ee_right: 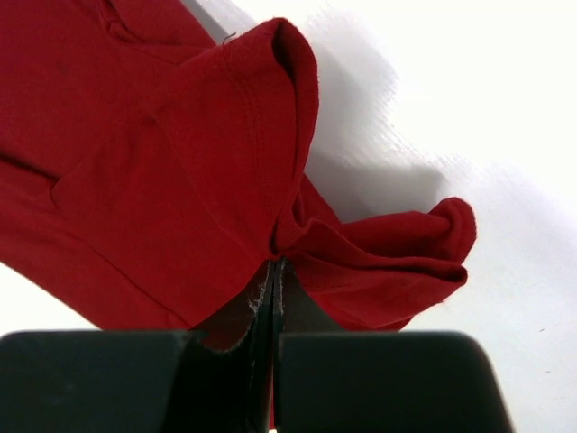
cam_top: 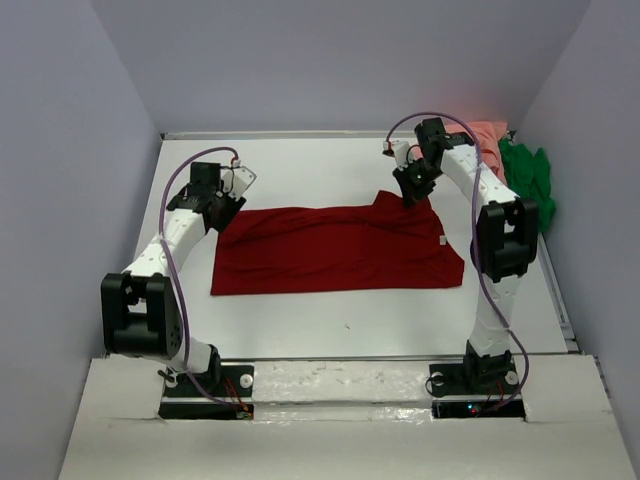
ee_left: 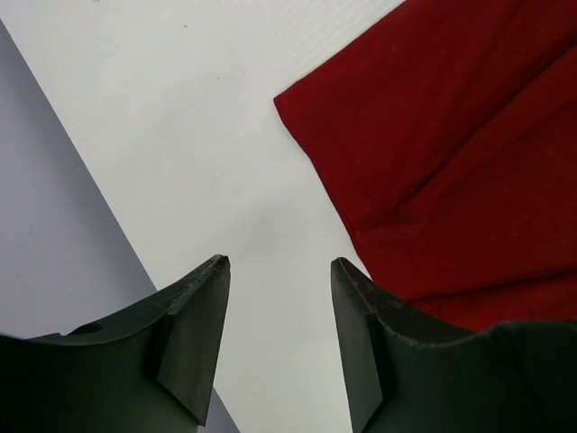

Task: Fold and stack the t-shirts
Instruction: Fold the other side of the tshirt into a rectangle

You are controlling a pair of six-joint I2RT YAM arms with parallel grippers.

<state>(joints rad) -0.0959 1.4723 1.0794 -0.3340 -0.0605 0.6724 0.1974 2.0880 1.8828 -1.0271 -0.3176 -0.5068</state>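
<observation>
Red cloth fills the centre of a white table (cam_top: 300, 160): a dark red t-shirt (cam_top: 335, 250) lies spread out flat, w/ its long side running left to right btwn the two arms.

The right gripper (cam_top: 412, 190) is at the shirt's far edge, right of centre. Its jaws are pressed together on a pinch of red fabric. In the right wrist view the gripper (ee_right: 275, 266) nips the dark red t-shirt (ee_right: 180, 153) where two folds meet. One fold stands up to the left and a rolled bunch lies to the right, casting a shadow on the table (ee_right: 469, 90).

The left gripper (cam_top: 230, 205) is by the shirt's far left corner. In the left wrist view its jaws (ee_left: 279, 262) stand apart w/ nothing btwn them, over bare table (ee_left: 198, 135). The edge of the dark red t-shirt (ee_left: 451, 153) is just beside the right-hand finger; can't tell if they touch. A pale lilac wall (ee_left: 45, 225) shows at the left.

In the far right corner a salmon pink t-shirt (cam_top: 490, 135) lies bunched. A bright green t-shirt (cam_top: 530, 180) is crumpled next to it against the right wall, nearer the arms.
</observation>
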